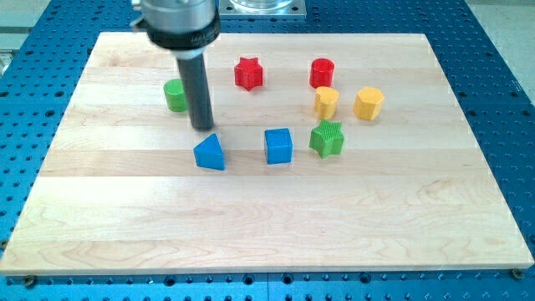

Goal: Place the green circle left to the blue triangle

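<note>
The green circle (175, 95) lies at the upper left of the wooden board (267, 217), partly hidden by the rod. The blue triangle (210, 153) lies below and to the right of it. My tip (201, 127) rests on the board just right of and below the green circle, a little above the blue triangle and apart from it.
A blue cube (278, 145) sits right of the triangle, with a green star (327, 139) beside it. A red star (248, 73) lies near the view's top middle, and a red cylinder (322, 73), a yellow heart (326, 102) and a yellow hexagon (368, 104) lie toward the view's top right.
</note>
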